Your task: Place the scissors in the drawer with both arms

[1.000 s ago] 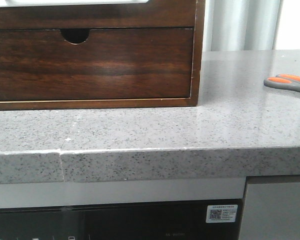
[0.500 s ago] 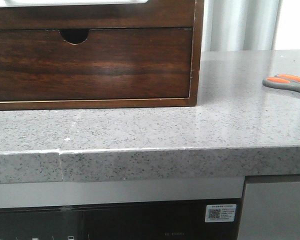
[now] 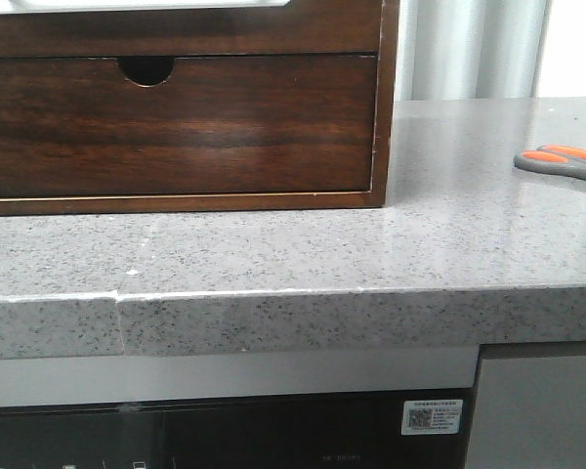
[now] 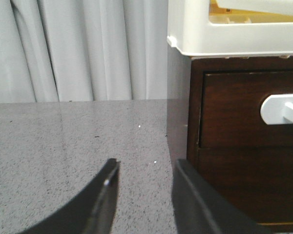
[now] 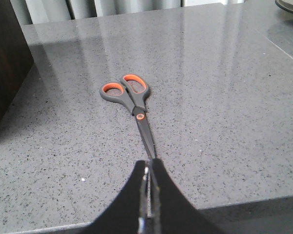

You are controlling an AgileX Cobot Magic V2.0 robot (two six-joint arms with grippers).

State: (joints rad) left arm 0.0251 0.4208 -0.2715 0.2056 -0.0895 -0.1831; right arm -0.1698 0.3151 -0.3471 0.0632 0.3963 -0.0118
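Observation:
The scissors [image 5: 132, 100], grey with orange-lined loops, lie flat on the grey stone counter, and their handles show at the right edge of the front view [image 3: 564, 161]. My right gripper [image 5: 149, 165] is shut and holds nothing, its fingers pointing at the tip of the blades. The drawer [image 3: 176, 127] is a dark brown glossy front with a half-round notch [image 3: 147, 68], and it is closed. My left gripper [image 4: 146, 165] is open and holds nothing, low over the counter beside the wooden cabinet's side. Neither gripper shows in the front view.
The wooden cabinet [image 4: 244, 146] carries a white tray [image 4: 224, 34] on top, and a white handle [image 4: 283, 109] sticks out of its face. The counter's front edge [image 3: 293, 293] runs across the front view. Curtains hang behind the counter.

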